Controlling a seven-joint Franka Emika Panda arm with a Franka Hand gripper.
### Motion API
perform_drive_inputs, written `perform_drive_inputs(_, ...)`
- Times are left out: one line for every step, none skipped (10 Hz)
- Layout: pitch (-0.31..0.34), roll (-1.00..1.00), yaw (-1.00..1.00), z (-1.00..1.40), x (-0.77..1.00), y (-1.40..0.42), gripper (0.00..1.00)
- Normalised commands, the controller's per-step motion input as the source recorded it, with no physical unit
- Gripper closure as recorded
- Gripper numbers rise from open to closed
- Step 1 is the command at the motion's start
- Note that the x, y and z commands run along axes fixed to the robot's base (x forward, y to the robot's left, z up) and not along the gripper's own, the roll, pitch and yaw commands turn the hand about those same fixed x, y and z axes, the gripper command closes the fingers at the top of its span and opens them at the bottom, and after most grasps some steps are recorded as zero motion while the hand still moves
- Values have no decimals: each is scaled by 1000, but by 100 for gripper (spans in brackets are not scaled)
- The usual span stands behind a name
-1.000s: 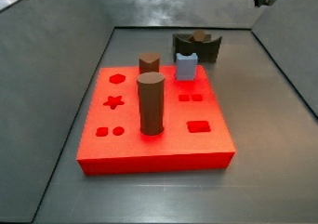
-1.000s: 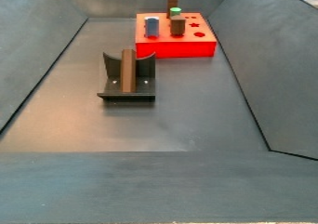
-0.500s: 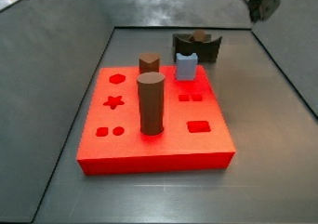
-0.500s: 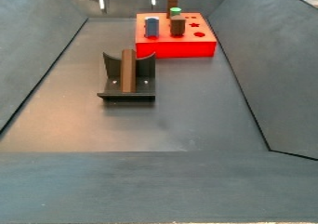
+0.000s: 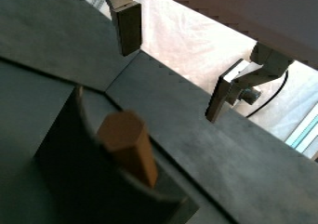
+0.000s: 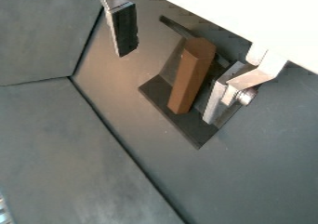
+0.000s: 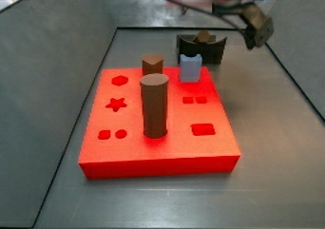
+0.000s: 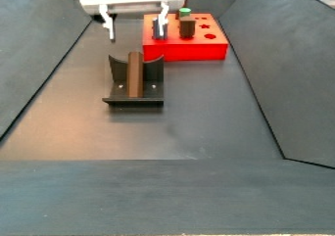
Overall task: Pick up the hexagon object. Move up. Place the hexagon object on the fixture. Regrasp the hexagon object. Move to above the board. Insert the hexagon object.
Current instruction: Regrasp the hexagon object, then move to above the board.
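Open pincer (image 8: 132,26) above fixture (image 8: 133,80)

gripper (image 5: 174,62): jaws spread wide, nothing between them
fingers (image 5: 128,27): flat silver plates with dark pads, both clear of the peg
hexagon object (image 5: 130,148): slim brown matte peg, leaning in the fixture
fixture (image 5: 77,150): dark bracket, cradling the peg beneath the gripper
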Motion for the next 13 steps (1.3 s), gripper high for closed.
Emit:
perform_drive_inputs(-22,56,-7,-1000,125,22,0)
perform_drive_inputs(-2,57,-5,-1000,138,13,0)
perform_drive_inputs(9,57,4,-903,127,6,0)
perform_drive_inputs(14,58,13,-770,109,0,0)
perform_drive_inputs(16,58,23,-637,95,-5,0)
perform_drive_inputs(17,58,38,-458,89,-7,0)
perform_drive_inputs(16,59,46,-328,87,-8,0)
perform_drive_inputs(26,55,54,-222,60,-19,0)
perform_drive_inputs(14,64,53,-171,24,-43,0)
perform_drive_inputs(13,64,55,-170,25,-44,0)
perform_drive_inputs(13,64,55,-170,25,-44,0)
perform_drive_inputs(0,0,0,0,0,0,100)
perform_drive_inputs(-16,-104,-266,1000,-191,1,100)
